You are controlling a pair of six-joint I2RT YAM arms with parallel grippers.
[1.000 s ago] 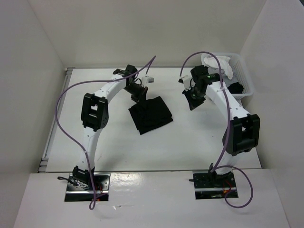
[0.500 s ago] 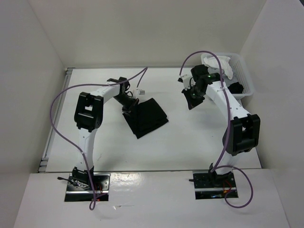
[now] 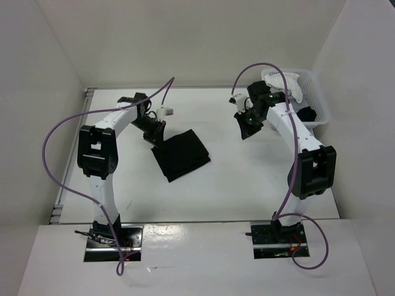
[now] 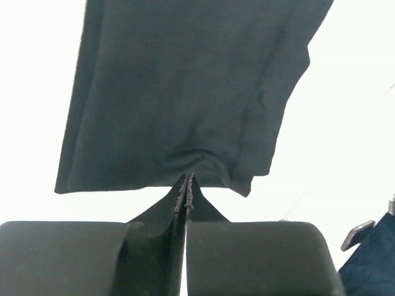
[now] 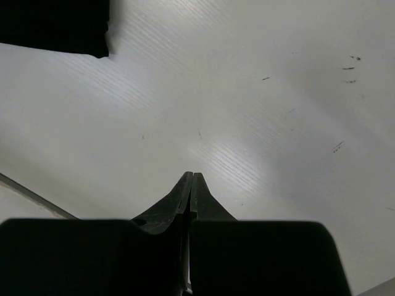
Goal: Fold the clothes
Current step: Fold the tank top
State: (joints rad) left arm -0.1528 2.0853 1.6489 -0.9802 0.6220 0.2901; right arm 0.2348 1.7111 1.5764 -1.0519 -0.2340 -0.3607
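We see the clothes, a black top folded to a rectangle, lying flat on the table left of centre. Left gripper is pressed together, tips touching its puckered edge; we can't tell if fabric is caught. Right gripper is also pressed together, holding nothing, over the table well apart from the top, near the basket.

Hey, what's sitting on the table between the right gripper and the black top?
Nothing: in the top external view only bare white table separates the right gripper from the black top. The right wrist view agrees.
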